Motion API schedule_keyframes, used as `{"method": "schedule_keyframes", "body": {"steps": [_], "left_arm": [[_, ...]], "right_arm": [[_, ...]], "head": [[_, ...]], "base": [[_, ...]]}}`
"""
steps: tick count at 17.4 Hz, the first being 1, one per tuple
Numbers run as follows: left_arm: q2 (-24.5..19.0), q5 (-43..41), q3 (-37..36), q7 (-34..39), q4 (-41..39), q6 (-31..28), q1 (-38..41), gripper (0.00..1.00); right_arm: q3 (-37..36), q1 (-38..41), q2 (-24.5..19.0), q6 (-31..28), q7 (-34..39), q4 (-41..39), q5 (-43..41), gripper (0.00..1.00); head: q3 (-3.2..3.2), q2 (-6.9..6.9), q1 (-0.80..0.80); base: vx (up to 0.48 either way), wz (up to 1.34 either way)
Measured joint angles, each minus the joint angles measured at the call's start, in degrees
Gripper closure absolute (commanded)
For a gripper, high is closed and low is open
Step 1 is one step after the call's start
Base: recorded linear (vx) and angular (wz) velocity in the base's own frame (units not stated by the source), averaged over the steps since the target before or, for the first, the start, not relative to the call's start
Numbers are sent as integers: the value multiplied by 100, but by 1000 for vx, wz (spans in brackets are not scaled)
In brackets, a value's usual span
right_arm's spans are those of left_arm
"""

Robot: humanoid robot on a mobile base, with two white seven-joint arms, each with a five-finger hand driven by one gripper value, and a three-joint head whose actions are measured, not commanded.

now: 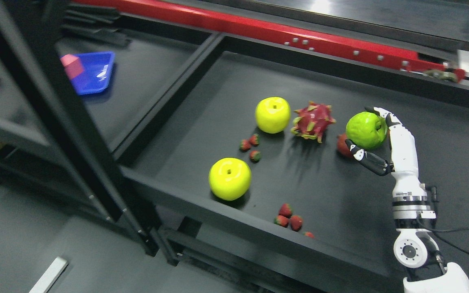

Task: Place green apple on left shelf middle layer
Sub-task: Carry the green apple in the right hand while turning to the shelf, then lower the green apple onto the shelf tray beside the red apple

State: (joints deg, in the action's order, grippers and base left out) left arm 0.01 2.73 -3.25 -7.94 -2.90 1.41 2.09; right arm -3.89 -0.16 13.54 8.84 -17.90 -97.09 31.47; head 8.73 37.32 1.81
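Note:
A green apple (pixel 364 129) is at the right of the dark shelf surface (pixel 442 134). My right hand (pixel 371 136) is wrapped around it, thumb below and fingers over its far side. Whether the apple rests on the surface or is lifted a little, I cannot tell. A red fruit (pixel 343 145) lies just left of the thumb, partly hidden. The left shelf (pixel 149 77) lies to the upper left, beyond a black divider rail. My left arm is out of view.
Two yellow-green apples (pixel 272 114) (pixel 229 178), a dragon fruit (pixel 312 121) and loose strawberries (pixel 250 147) (pixel 289 219) lie on the surface. A blue tray (pixel 96 75) with a pink block (pixel 71 65) sits on the left shelf. A black upright post (pixel 55 106) crosses the left foreground.

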Motion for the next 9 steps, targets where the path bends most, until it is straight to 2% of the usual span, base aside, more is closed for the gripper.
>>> {"method": "schedule_keyframes", "body": {"steps": [4,6,9], "left_arm": [[0,0,0,0,0,2,0,0],[0,0,0,0,0,2,1,0],[0,0,0,-1,0,2,3,0]], "right_arm": [[0,10,2,1,18,-1,-1,100],[5,12,7,6,41,-1,-1,100],[60,58,17,556,144,-4,-1,100]], "head": [[0,-1,0],[0,-1,0],[0,-2,0]], "base": [[179,-897],[129,-443],[102,-296]]}}
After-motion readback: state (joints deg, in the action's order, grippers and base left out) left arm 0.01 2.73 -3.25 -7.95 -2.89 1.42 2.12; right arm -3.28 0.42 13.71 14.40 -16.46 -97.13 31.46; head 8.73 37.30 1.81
